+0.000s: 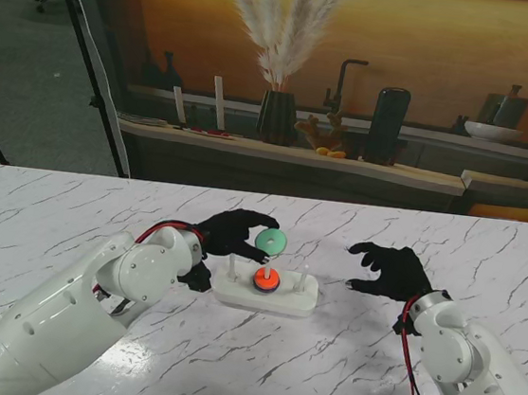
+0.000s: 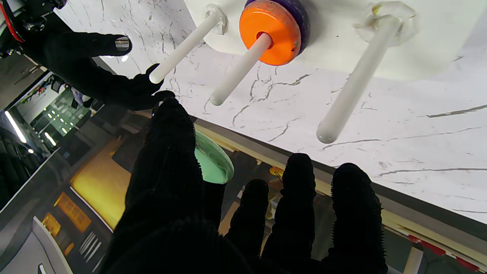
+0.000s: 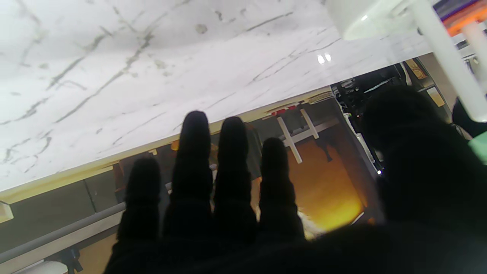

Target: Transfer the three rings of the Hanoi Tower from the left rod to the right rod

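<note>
- A green ring (image 1: pixel 270 242) is pinched in the left robot hand (image 1: pixel 231 234) and held in the air over the white base (image 1: pixel 264 295), about above the middle rod (image 1: pixel 267 266).
- In the left wrist view only an edge of the green ring (image 2: pixel 214 160) is seen; the rest is covered by the gloved thumb and forefinger.
- An orange ring (image 1: pixel 266 278) is seated on the middle rod; a purple ring (image 2: pixel 300 17) is seen beneath it in the left wrist view, mostly hidden by the orange one.
- The left rod (image 1: pixel 232 266) and right rod (image 1: pixel 302 275) are seen bare.
- The right robot hand (image 1: pixel 391 270) is held spread above the marble surface (image 1: pixel 71 214), to the right of the base, with nothing in it.
- In the right wrist view the fingers (image 3: pixel 194 160) are dark and blurred; the base and rods are cut off at the frame's corner.
- Whether the green ring touches the middle rod's tip cannot be told from the stand view.
- The left robot hand's palm is hidden by the back of the glove.
</note>
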Robot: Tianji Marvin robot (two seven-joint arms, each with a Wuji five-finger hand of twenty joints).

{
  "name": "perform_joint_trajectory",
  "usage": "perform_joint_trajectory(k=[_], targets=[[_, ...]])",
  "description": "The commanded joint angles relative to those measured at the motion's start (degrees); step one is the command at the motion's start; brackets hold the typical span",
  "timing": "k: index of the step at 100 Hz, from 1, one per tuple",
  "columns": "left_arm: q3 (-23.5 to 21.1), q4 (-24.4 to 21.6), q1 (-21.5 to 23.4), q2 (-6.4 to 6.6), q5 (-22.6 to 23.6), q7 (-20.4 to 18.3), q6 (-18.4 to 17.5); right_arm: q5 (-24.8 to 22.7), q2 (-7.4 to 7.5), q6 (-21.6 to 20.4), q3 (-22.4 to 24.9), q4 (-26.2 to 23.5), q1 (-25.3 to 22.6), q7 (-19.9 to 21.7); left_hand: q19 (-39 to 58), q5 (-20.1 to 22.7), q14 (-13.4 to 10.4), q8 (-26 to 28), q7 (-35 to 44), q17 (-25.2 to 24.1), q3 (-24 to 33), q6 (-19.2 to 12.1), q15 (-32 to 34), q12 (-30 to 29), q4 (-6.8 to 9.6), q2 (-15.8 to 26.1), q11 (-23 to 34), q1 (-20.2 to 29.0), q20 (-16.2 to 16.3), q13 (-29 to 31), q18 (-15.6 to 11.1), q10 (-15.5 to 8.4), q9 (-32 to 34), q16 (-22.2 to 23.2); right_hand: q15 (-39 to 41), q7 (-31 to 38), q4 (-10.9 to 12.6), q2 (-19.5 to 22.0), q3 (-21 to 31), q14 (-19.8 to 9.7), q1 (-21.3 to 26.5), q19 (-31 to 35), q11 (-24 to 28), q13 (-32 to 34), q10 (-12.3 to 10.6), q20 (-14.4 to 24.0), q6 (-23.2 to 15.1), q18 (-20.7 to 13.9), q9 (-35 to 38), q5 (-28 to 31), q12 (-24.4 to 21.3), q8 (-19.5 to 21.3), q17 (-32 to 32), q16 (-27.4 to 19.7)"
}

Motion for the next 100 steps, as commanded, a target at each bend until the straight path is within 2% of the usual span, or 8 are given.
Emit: perform_joint_trajectory(k=[1, 51, 100], targets=[[0.6, 0.6, -0.6, -0.85, -0.6, -0.4, -1.1, -0.1, -0.26, 0.2, -0.2, 0.2, -0.3, -0.1, 3.5, 5.9, 0.2, 2.0, 4.4, 0.2, 3.4, -3.9, 1.1, -0.1, 0.58, 7.5, 0.0, 4.7, 1.3, 2.1, 2.2, -0.2, 1.5, 0.5, 0.9, 0.9, 0.9, 0.7, -0.8, -0.1, -0.2, 0.0, 0.7, 0.7, -1.0, 0.5, 0.4, 18.5, 0.8, 0.0, 0.5, 1.0, -0.4, 0.8], [6.8, 3.9, -5.2, -2.47, -4.4, 1.3, -0.8, -0.4, -0.09, 0.8, 0.9, 1.2, -1.0, 0.3, 3.5, 5.7, 0.1, 1.9, 4.2, 0.4, 3.4, -4.0, 1.4, 0.0, 0.55, 7.6, 0.3, 4.4, 1.8, 2.1, 2.2, -0.4, 1.5, 0.7, 1.0, 1.1, 0.9, 0.6, -0.9, -0.1, 0.1, 0.0, 0.8, 0.8, -1.0, 0.5, 0.4, 18.5, 0.8, 0.0, 0.5, 1.0, -0.4, 0.8], [9.9, 5.7, -7.1, -3.30, -5.9, 2.1, -1.2, -0.4, -0.12, 1.1, 1.4, 1.5, -1.1, 0.0, 3.4, 5.7, 0.0, 1.9, 4.2, 0.3, 3.4, -4.1, 1.5, 0.0, 0.59, 7.4, 0.4, 4.5, 1.9, 2.1, 2.2, -0.4, 1.5, 0.8, 1.1, 1.2, 1.0, 0.6, -1.0, -0.1, 0.3, 0.1, 0.9, 0.8, -1.1, 0.5, 0.4, 18.5, 0.9, 0.0, 0.5, 1.0, -0.4, 0.8]])
